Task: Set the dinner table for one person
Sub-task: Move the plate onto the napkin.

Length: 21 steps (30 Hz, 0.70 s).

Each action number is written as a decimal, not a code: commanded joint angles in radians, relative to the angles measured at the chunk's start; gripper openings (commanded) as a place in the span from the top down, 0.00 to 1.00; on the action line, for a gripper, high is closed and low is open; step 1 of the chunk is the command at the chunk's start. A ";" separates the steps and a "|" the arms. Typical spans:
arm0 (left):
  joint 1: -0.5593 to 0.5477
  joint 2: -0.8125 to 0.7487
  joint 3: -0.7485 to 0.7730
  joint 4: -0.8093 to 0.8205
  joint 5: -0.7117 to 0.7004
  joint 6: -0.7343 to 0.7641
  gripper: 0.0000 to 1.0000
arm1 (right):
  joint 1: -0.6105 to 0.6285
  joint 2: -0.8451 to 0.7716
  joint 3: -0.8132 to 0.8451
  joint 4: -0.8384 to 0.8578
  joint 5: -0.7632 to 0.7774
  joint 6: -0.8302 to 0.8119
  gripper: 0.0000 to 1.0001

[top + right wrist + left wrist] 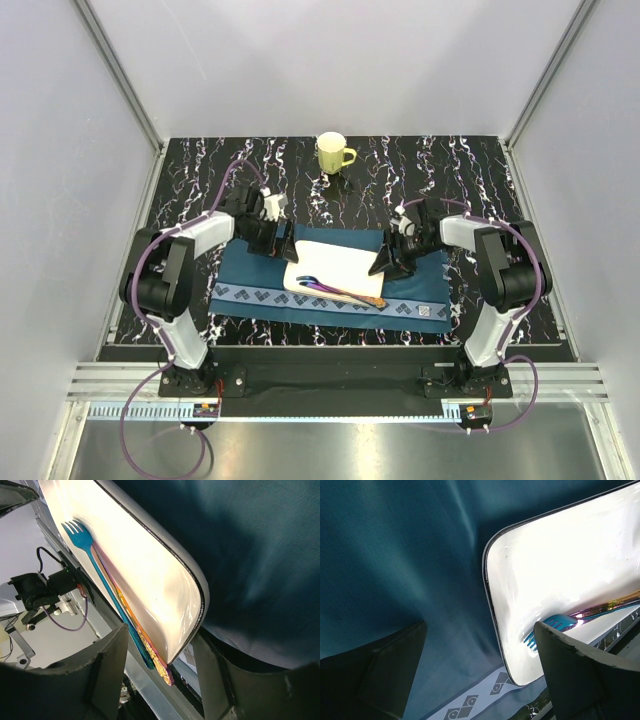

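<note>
A cream rectangular plate point(335, 268) lies on a dark blue placemat point(250, 275) near the front of the black marble dinner table point(200, 170). A blue-tined fork point(308, 282) and other iridescent cutlery point(355, 294) lie along the plate's near edge. My left gripper point(283, 245) is open at the plate's left end; in the left wrist view point(480, 625) its fingers straddle the plate point(560, 570) corner near the fork point(555, 625). My right gripper point(385, 262) is open at the right end point(162, 632), its fingers on either side of the plate point(145, 565) rim and the cutlery handles point(160, 667).
A yellow-green mug point(333, 153) stands at the back centre of the table, handle to the right. White walls with metal posts enclose the table on three sides. The placemat's patterned border point(470, 705) runs along its near edge.
</note>
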 commanded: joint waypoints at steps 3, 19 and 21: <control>-0.028 0.073 0.030 0.080 0.019 0.000 0.01 | 0.004 -0.070 0.020 0.010 0.014 0.002 0.41; -0.055 0.032 0.049 -0.089 -0.069 0.032 0.01 | 0.004 -0.064 0.030 0.001 0.051 -0.013 0.46; -0.055 0.010 0.021 -0.101 -0.090 0.061 0.01 | 0.003 -0.057 0.030 0.001 0.051 -0.015 0.46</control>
